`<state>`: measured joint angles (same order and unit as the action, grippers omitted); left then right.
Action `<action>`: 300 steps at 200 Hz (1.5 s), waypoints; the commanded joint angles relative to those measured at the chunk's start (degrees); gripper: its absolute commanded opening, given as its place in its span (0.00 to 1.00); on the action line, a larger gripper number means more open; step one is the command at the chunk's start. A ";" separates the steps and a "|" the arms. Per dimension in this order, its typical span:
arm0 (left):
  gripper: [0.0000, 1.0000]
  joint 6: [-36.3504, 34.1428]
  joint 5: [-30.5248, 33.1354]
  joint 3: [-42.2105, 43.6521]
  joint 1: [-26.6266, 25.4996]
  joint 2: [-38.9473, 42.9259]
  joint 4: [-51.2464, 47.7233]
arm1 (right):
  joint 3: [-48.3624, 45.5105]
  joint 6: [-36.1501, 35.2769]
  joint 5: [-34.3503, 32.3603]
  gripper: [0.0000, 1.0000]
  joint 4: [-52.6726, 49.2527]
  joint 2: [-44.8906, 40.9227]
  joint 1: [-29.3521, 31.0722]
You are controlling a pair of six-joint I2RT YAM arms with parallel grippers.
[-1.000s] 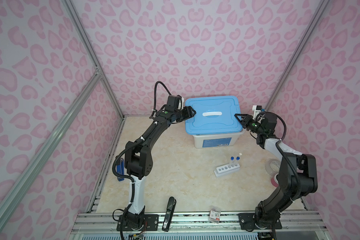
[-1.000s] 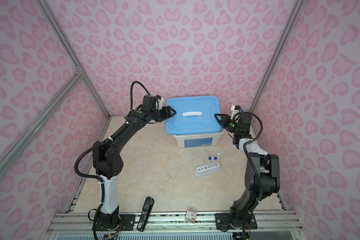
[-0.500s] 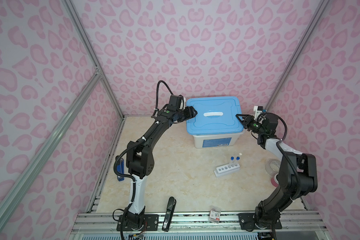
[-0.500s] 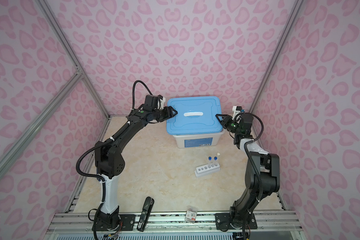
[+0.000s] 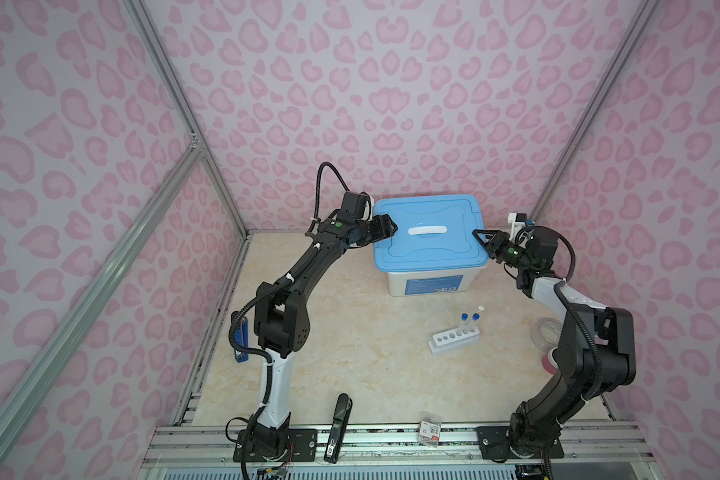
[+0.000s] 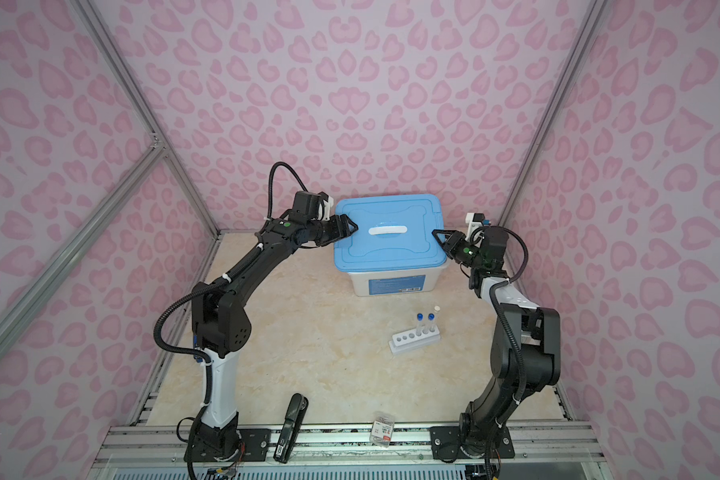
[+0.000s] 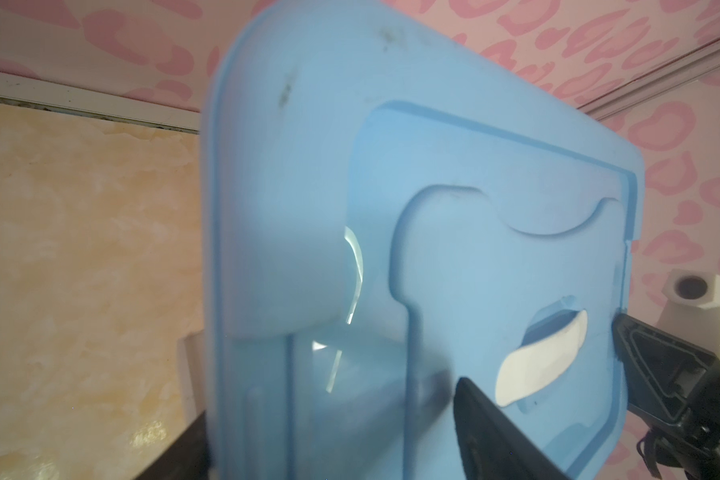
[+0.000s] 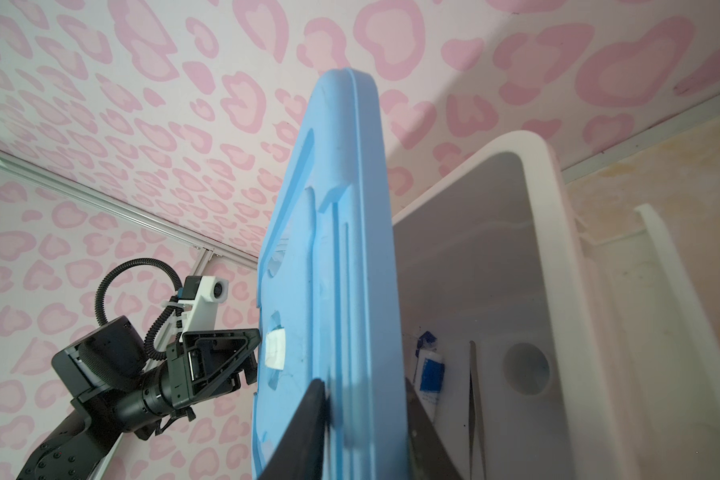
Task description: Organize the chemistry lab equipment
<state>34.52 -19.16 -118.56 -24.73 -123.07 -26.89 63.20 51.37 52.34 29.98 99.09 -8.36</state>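
A white plastic storage box (image 5: pixel 429 283) sits under a blue lid (image 5: pixel 429 249). Well in front of the box lie a black stapler (image 5: pixel 338 417) and a small clear packet (image 5: pixel 429 430); front-right of it, a clear tape roll (image 5: pixel 548 329) beside a red tape roll (image 5: pixel 545 360).

The right gripper (image 8: pixel 366 419) pinches the blue lid (image 8: pixel 337 249) above the white box (image 8: pixel 551 199)

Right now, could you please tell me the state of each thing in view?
blue lid, raised off the white box at one end.
right tool, shut on the lid's edge.
left tool, astride the opposite edge; grip unclear.
six-hole rack, three capped tubes standing in it.
black stapler, closed.
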 commanded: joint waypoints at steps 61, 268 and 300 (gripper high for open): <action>0.86 -1.39 -0.75 -0.35 -0.27 0.92 1.41 | 0.32 -3.73 0.37 0.27 -3.37 -1.17 -0.06; 0.97 -1.45 0.44 -5.36 -0.34 -3.20 0.36 | 1.49 0.99 -1.62 0.26 -1.16 2.12 -1.75; 0.97 -1.48 0.66 -5.71 -0.33 -3.66 0.26 | 1.72 1.53 -1.97 0.26 -0.88 2.60 -1.83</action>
<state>33.43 -18.39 -123.20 -24.97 -125.89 -27.77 64.51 52.93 51.99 26.55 101.03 -10.07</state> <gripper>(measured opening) 0.972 0.260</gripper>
